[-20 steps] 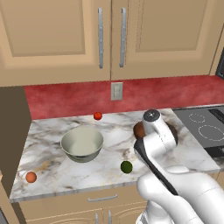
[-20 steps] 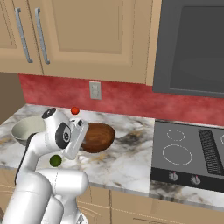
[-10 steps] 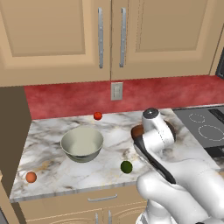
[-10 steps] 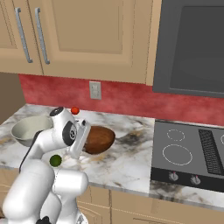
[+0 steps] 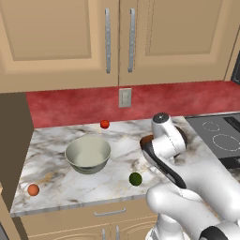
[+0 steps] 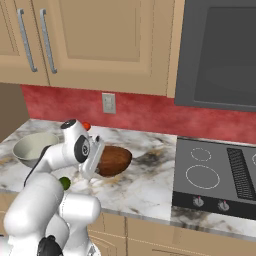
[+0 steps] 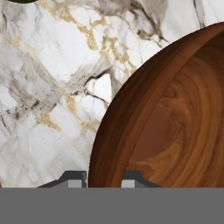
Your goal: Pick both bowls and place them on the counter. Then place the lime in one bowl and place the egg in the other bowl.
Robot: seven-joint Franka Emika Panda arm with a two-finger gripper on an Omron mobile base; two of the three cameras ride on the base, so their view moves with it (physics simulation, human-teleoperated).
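Gripper (image 7: 104,178) seen clamped across the rim of the dark brown wooden bowl (image 7: 175,122), one finger tip (image 7: 73,179) outside the wall and the other inside, jaws nearly together with the rim pinched between. Wooden bowl (image 6: 114,160) found held tilted over the marbled counter (image 6: 145,185), just left of the black cooktop (image 6: 220,172), partly hidden behind the wrist in the left base view (image 5: 147,139). Pale grey-green bowl (image 5: 88,153) noted upright on the counter (image 5: 51,161) further left, well apart from the wooden one, nothing visible inside it. Lime (image 5: 135,178) spotted lying on the stone near the front edge, between the two bowls and in front of them. Egg (image 5: 33,189) noted at the front left corner of the slab, apart from everything else. Small red ball (image 5: 105,124) seen at the back by the red splashback, behind the pale bowl. Beige wall cabinets (image 5: 117,37) hung above, an outlet (image 5: 124,97) set in the red wall.
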